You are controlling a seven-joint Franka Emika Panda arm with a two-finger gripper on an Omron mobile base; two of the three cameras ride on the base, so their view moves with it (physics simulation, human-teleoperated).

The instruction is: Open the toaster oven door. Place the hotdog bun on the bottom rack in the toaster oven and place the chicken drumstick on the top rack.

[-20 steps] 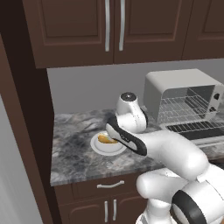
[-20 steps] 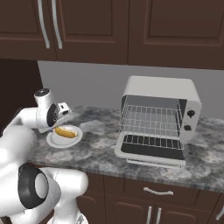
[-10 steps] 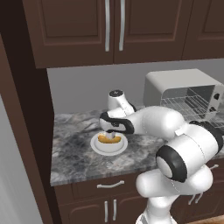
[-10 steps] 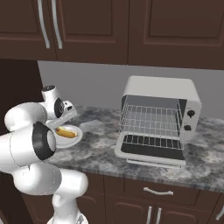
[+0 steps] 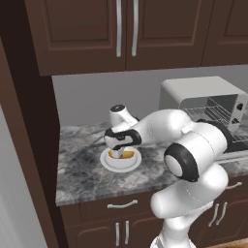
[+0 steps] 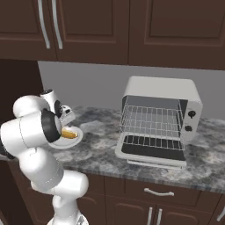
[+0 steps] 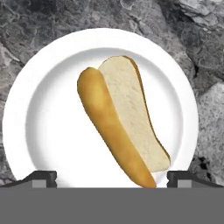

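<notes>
A: Starting at the gripper (image 7: 112,178), we see its two dark fingertips (image 7: 41,178) set wide apart, released and grasping nothing, one on each side of the near end of the bun (image 7: 120,131).

B: Agreed. In the hand view we look straight down at the bun, which lies slantwise on the white plate (image 7: 39,87), its golden crust on one side and the pale cut face on the other. Nothing is touching it that we can make out.

A: From the left base view we see the gripper (image 5: 121,151) low over the plate (image 5: 121,162), with the bun (image 5: 127,155) showing as an orange patch under it.

B: And from the right base view the plate (image 6: 74,139) with the bun (image 6: 67,132) sits partly behind the arm's elbow; the fingers themselves we cannot pick out there.

A: The plate rests on the grey marbled counter (image 5: 82,169), well apart from the oven (image 6: 160,121), out toward the counter's left end.

B: The oven door (image 6: 151,150) hangs fully open and flat, and we see wire racks (image 6: 151,121) inside. We cannot find the drumstick anywhere around the plate.
</notes>
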